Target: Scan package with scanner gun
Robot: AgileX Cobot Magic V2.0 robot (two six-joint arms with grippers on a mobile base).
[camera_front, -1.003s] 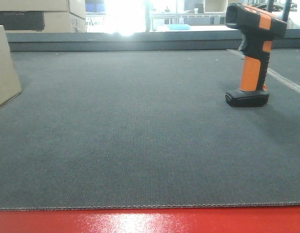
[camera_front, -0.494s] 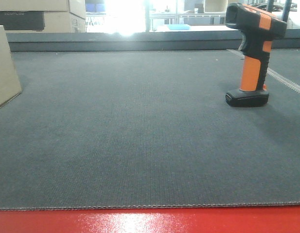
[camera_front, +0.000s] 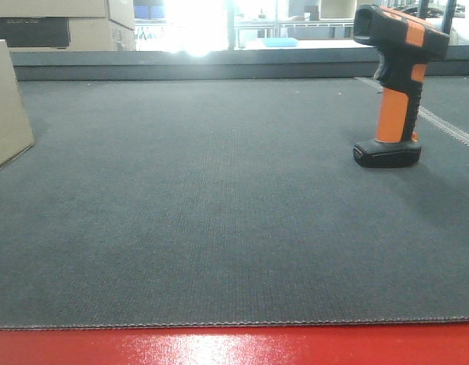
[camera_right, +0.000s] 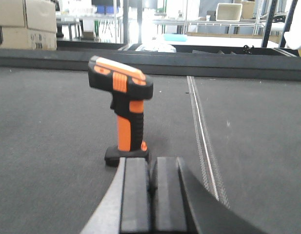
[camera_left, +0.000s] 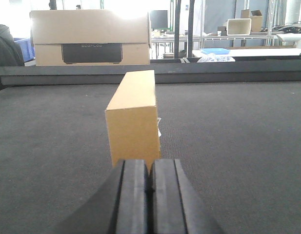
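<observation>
**A:** Where does the scanner gun [camera_front: 394, 84] stand?

**B:** Upright on its black base, on the dark grey mat [camera_front: 219, 213], toward the right side in the front view. Orange grip, black head with an orange top panel. Nothing touches it. In the right wrist view the scanner gun [camera_right: 123, 114] sits just ahead of the right gripper [camera_right: 149, 190], slightly left of its centre line, head pointing left.

**A:** Right gripper condition?

**B:** Pads pressed together, no gap visible, nothing held between them. It sits low, near the mat.

**A:** And the package?

**B:** A tan cardboard package [camera_left: 133, 114] stands on the mat directly ahead of the left gripper [camera_left: 150, 192], narrow end facing it. In the front view only a corner of the package [camera_front: 7, 106] shows at the left edge, well apart from the scanner.

**A:** Left gripper condition?

**B:** Same as the right: pads closed against each other, empty. Whether its tips touch the package, I cannot tell.

**A:** Anything else?

**B:** A larger cardboard box [camera_left: 89, 36] beyond the mat's far edge, and a red strip [camera_front: 234, 346] along the near edge.
</observation>
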